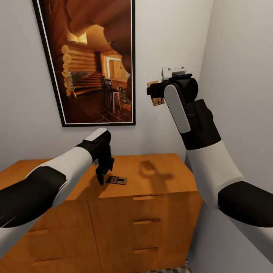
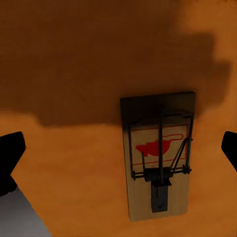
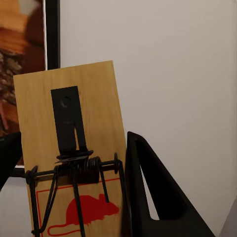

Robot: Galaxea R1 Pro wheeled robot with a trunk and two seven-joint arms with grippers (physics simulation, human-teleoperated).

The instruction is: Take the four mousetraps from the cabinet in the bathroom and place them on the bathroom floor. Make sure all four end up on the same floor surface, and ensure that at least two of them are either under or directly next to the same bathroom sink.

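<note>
Right claw [image 1: 154,92] clamps a mousetrap [image 3: 74,163]; left claw [image 1: 103,172] gapes.

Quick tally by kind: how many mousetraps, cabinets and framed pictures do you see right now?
Mousetraps: 2 (one on the cabinet top, one held in the right claw)
Cabinets: 1
Framed pictures: 1
Total: 4

Head view: even, soft light on pale walls; render sharp, no glare. Raised right arm [image 1: 197,125] casts a blurred shadow on the cabinet top [image 1: 159,170]. Left wrist view: dim, upper half in deep shadow covering the mousetrap's [image 2: 158,155] far end. Right wrist view: bright, crisp.
</note>
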